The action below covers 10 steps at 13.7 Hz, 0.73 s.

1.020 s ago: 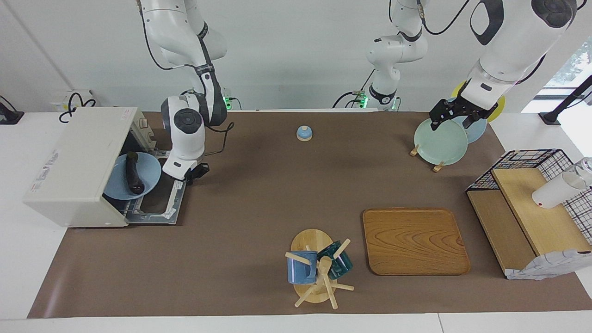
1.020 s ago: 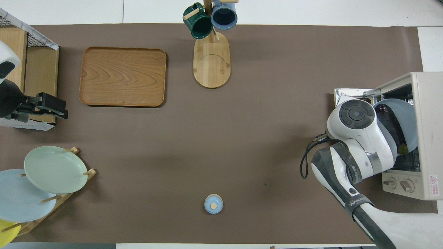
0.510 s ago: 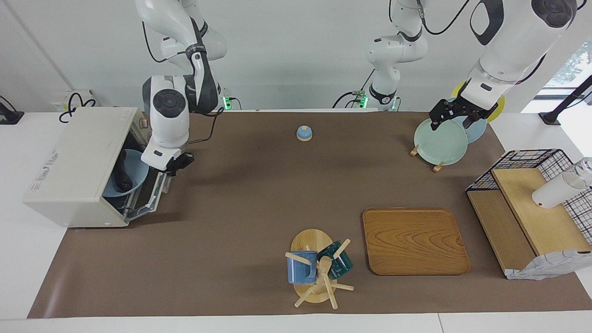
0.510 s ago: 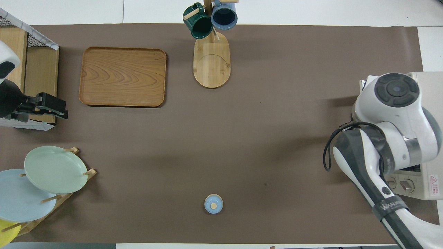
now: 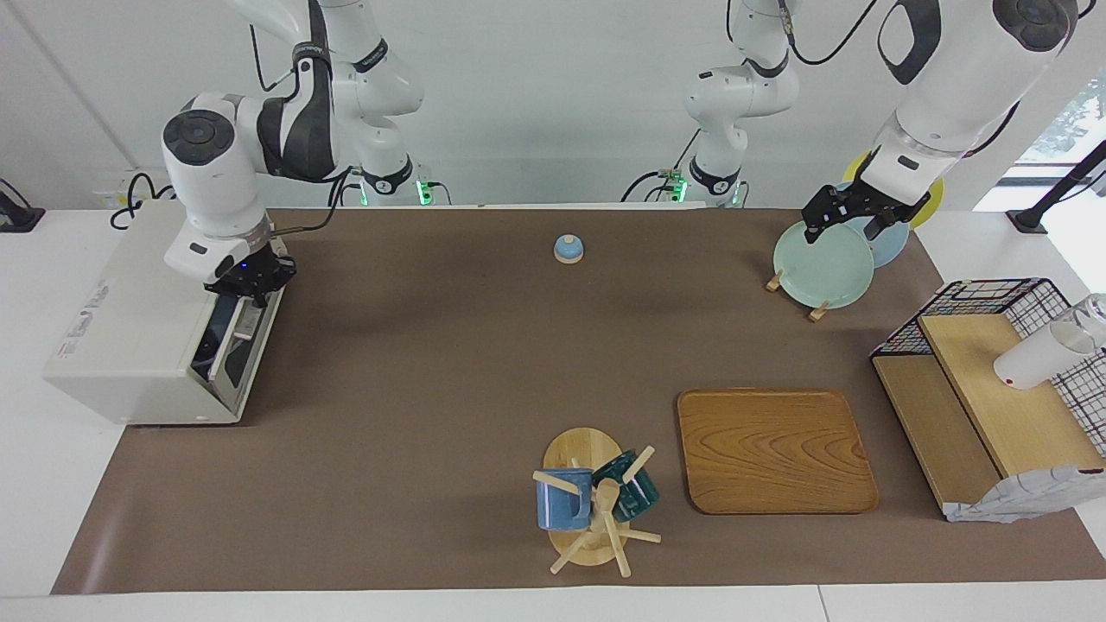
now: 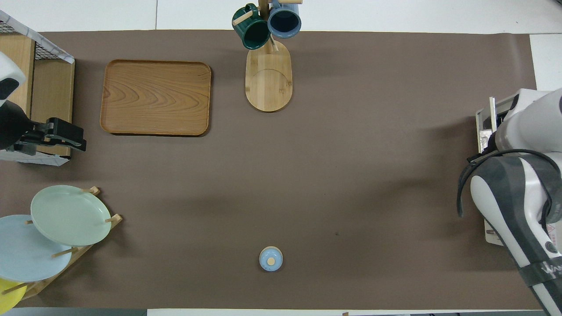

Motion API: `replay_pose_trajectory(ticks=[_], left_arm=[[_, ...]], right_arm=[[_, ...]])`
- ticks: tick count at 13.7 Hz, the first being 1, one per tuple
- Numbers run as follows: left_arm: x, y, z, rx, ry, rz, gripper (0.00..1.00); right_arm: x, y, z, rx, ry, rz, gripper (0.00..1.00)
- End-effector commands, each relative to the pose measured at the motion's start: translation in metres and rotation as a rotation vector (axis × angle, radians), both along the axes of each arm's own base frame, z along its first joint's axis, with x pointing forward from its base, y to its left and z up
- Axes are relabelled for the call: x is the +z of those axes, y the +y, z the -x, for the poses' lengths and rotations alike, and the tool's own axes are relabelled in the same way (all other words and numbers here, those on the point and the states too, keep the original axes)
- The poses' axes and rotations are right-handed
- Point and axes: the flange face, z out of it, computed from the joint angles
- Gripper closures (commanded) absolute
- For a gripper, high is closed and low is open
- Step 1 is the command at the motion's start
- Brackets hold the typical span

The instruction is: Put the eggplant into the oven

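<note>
Change: oven (image 5: 138, 315) door, flat open a second ago with the eggplant showing on a blue plate inside, now stands almost shut.
Meaning: eggplant is judged to be in the oven, out of sight; the task looks all but done, only the last gap of the door left.
Oven: at the table's edge on the right arm's end.
Right gripper (image 5: 251, 285): at the door's top edge, directly over the hidden eggplant; whether its fingers are wide or narrow cannot be told.
Left gripper (image 5: 851, 216): waits near the plate rack (image 5: 821, 259) at the left arm's end, fingers spread wide, holding nothing.
</note>
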Motion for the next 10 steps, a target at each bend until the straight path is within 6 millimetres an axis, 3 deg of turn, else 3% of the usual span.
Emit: replay_pose_trajectory(ticks=[1, 4, 7, 10], left_arm=[[0.004, 0.004, 0.004, 0.005, -0.013, -0.012, 0.00], [0.004, 0.004, 0.004, 0.005, -0.013, -0.012, 0.00], [0.004, 0.004, 0.004, 0.005, -0.013, -0.012, 0.00], [0.004, 0.004, 0.004, 0.005, -0.013, -0.012, 0.00]], right_arm=[[-0.033, -0.026, -0.003, -0.021, 0.042, -0.038, 0.90], [-0.026, -0.025, 0.001, -0.029, 0.049, -0.051, 0.73], [-0.002, -0.027, -0.001, -0.043, 0.060, -0.048, 0.51], [0.026, -0.024, -0.005, -0.051, 0.066, -0.042, 0.50]])
